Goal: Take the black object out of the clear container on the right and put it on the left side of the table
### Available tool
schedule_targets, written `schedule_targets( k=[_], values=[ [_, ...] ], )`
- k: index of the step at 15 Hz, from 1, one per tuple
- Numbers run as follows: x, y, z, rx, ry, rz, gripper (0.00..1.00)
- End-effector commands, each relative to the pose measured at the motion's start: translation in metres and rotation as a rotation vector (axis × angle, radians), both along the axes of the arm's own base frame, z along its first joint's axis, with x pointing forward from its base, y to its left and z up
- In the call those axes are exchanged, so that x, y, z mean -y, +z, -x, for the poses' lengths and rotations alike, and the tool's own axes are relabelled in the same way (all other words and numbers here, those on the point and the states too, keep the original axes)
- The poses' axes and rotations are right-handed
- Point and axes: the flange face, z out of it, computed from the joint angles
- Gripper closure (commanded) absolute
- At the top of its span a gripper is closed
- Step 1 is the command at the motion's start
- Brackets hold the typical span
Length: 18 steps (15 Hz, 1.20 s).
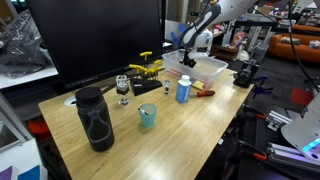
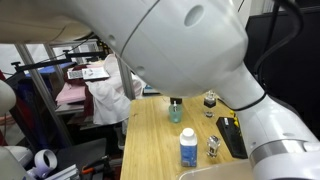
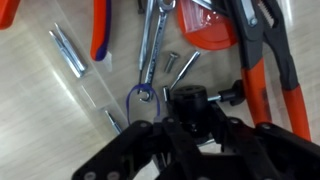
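Table [image 1: 205, 135]: light wood-grain top; its open area lies near the black lattice bottle [image 1: 95, 120] and the teal cup [image 1: 147, 116].
Clear container [image 1: 212, 72]: shallow translucent bin at the table's far end, with loose tools inside.
Gripper [image 1: 187, 55]: positioned low over the bin. In the wrist view the jaws merge with the dark part between them, so the opening and any contact cannot be determined.
Orange-handled pliers [image 3: 272, 70]: lie just beside the target.
Wrench [image 3: 152, 48]: lies near the target and is not touching it.
Black object [image 3: 195, 100]: rests on the bin floor between the jaws, with a small knob projecting sideways.
Handling, estimated: rigid, light, not fragile; the smooth surface may slip.
Grip point, estimated: across the chunky body, not the knob, keeping clear of the screw [image 3: 183, 68] and the pliers.
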Motion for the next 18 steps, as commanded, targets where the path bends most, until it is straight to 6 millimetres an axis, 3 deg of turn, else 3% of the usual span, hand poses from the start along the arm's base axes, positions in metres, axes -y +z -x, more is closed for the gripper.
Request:
schedule_targets(
  k=[1,10,18],
  values=[
    [-0.003,-0.002,-0.005,0.039,0.013,-0.026,0.91],
    [-0.021,0.071,0.002,0.153,0.017,0.087,0.91],
    [-0.066,0.114,0.014,0.264,0.069,0.160,0.91]
  ],
)
